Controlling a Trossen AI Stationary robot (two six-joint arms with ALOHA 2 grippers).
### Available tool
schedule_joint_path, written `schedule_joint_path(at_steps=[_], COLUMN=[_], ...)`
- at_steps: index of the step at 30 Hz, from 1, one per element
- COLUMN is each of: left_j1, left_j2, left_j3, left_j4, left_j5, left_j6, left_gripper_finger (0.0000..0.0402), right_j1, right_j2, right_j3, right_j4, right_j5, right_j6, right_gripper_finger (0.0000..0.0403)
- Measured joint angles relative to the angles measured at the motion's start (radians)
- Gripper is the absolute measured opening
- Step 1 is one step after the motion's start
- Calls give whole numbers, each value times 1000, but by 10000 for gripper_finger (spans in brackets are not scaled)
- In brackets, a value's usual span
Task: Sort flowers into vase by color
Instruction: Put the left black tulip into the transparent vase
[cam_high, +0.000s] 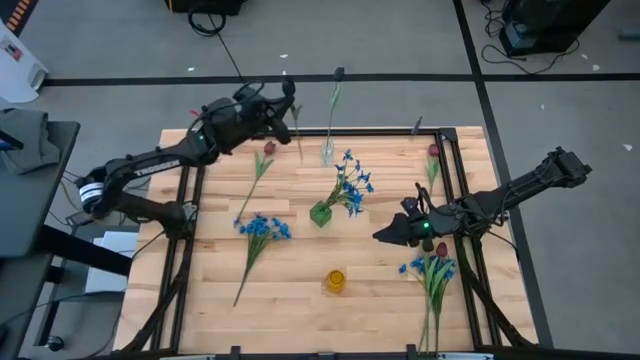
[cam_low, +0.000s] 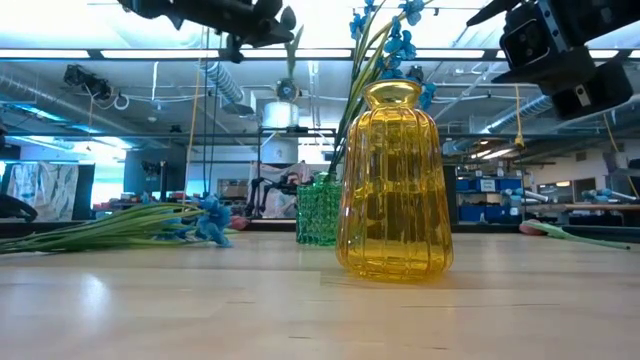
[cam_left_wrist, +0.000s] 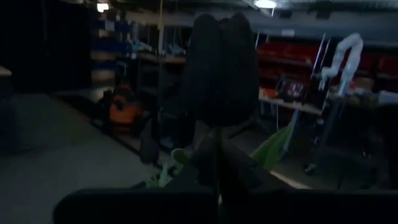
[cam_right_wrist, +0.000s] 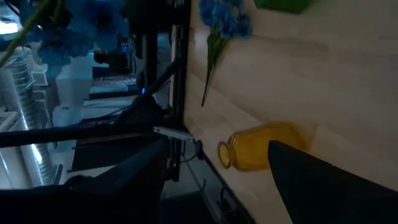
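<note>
- A yellow vase (cam_high: 335, 281) stands upright near the front edge of the wooden table (cam_high: 300, 310), with nothing in it.
- To its right, a bunch of blue and red flowers (cam_high: 432, 270) lies flat by the table's right rail.
- Just above that bunch hangs the right gripper (cam_high: 383, 236), its fingers spread wide and holding nothing.
- To the left, a blue flower spray (cam_high: 262, 228) lies on the wood, stem pointing to the front.
- A green vase (cam_high: 320, 213) stands mid-table with blue flowers (cam_high: 350, 183) in it.
- Behind it lie a red tulip (cam_high: 267, 150) on the left and another red bud (cam_high: 433, 152) on the right.
- A clear vase (cam_high: 327, 151) at the back holds one thin dark-headed stem (cam_high: 337, 80).
- Beside it, the left gripper (cam_high: 290, 112) is raised, clenched on a dark tulip (cam_left_wrist: 221, 68).
</note>
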Motion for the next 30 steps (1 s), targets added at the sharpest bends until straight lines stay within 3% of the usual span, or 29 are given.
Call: schedule_joint_path(at_steps=[8, 18, 30], left_j1=[66, 109, 112], left_j2=[111, 256, 362], left_j3=[6, 149, 231], left_j4=[158, 202, 187], left_j5=[59, 153, 209], left_j6=[-30, 3, 18], left_gripper_finger=[6, 6, 6], right_j1=[-1, -1, -2], right_j2=[0, 0, 0], right_j3=[0, 0, 0], right_j4=[0, 0, 8], right_j5=[120, 300, 320], right_j6=[-32, -44, -35], right_gripper_finger=[287, 287, 287])
